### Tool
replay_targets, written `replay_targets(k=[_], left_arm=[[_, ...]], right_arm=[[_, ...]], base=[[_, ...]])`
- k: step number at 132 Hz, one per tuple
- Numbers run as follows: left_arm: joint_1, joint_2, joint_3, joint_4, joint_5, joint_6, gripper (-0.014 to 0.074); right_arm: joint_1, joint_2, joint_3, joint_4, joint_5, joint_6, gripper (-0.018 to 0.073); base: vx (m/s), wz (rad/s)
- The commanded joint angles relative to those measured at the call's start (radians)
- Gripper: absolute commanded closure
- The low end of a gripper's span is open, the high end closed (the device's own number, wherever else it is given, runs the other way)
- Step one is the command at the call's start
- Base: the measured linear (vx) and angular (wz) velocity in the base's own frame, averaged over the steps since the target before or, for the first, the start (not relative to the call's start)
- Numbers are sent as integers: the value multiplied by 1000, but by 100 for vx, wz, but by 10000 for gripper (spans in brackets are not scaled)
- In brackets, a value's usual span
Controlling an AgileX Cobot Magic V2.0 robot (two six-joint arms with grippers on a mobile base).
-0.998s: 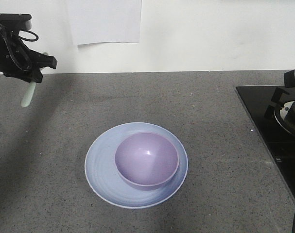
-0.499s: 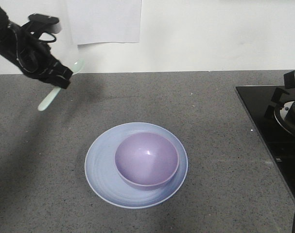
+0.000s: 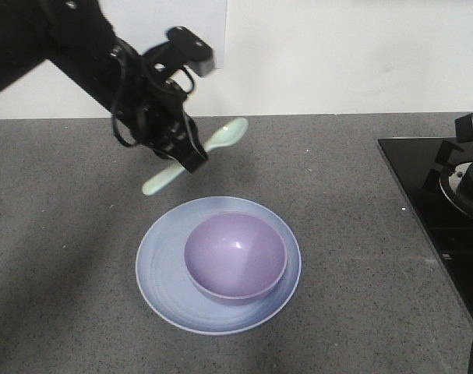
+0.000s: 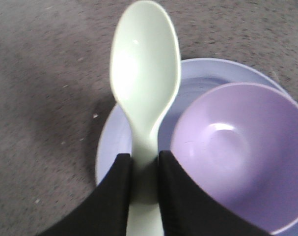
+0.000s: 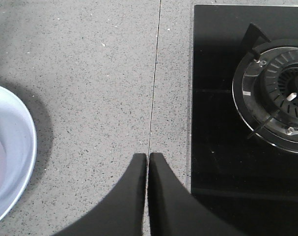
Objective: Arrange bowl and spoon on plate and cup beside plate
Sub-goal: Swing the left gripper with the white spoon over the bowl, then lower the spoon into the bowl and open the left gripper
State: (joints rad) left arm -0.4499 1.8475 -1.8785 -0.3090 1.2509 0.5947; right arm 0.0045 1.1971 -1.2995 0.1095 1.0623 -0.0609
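One spoon (image 4: 145, 73) is gripped by its handle in the left pincer (image 4: 145, 164), with the scoop end pointing ahead. One bowl (image 3: 236, 255) is seated on one plate (image 3: 162, 273), below and ahead-right of that pincer. The right pincer (image 5: 148, 160) is clenched on nothing. One hob burner (image 5: 279, 96) is seen to its right.

The round lavender plastic bowl (image 3: 234, 257) and pale mint plastic spoon (image 4: 144, 64) look smooth, glossy; the speckled grey countertop (image 3: 361, 171) is matt, grainy.
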Motion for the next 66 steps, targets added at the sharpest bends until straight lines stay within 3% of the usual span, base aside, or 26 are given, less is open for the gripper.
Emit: replay_targets(k=[1, 25, 66], left_arm=[[-59, -50, -27, 29, 9, -7, 603], [-123, -53, 36, 57, 9, -34, 603], [-149, -53, 163, 97, 9, -96, 603]], right_arm=[[-6, -23, -28, 2, -48, -11, 561], [-6, -23, -28, 2, -48, -11, 561], [-6, -23, -28, 2, -48, -11, 561]], base=[[0, 0], [0, 0], [0, 0]])
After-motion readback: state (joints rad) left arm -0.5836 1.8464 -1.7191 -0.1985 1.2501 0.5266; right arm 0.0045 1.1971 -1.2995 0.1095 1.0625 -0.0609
